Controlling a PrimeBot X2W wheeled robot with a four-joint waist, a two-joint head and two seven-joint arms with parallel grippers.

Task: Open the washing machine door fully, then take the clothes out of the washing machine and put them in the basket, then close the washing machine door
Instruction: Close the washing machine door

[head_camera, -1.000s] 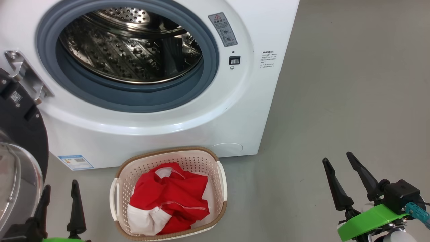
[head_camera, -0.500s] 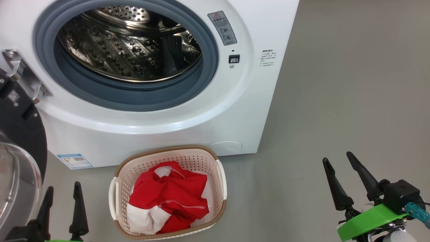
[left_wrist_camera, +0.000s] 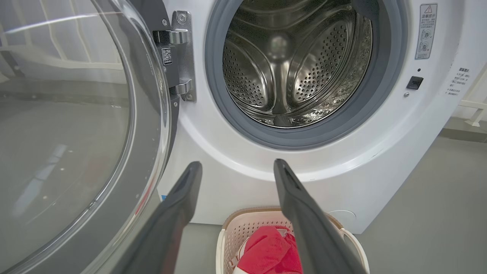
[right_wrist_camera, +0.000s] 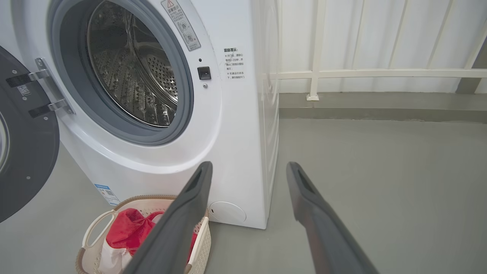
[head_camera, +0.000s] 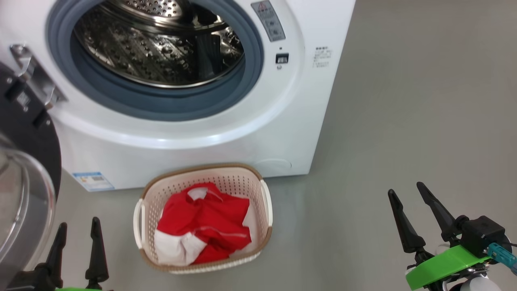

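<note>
Red clothes (head_camera: 206,218) in cream perforated basket (head_camera: 202,169) before white washing machine (head_camera: 202,141). Left gripper (head_camera: 78,224), fingers (left_wrist_camera: 295,205) spread, empty: push black-ringed glass door (head_camera: 28,141) by free edge until latched. Right gripper (head_camera: 406,190) spread too.

The left gripper (head_camera: 79,223) is held low, just left of the basket (head_camera: 202,169), fingers spread wide and upright, nothing clasped. The right gripper (head_camera: 405,188) is held well right of the basket, fingers parted, leaning leftward, empty.
</note>
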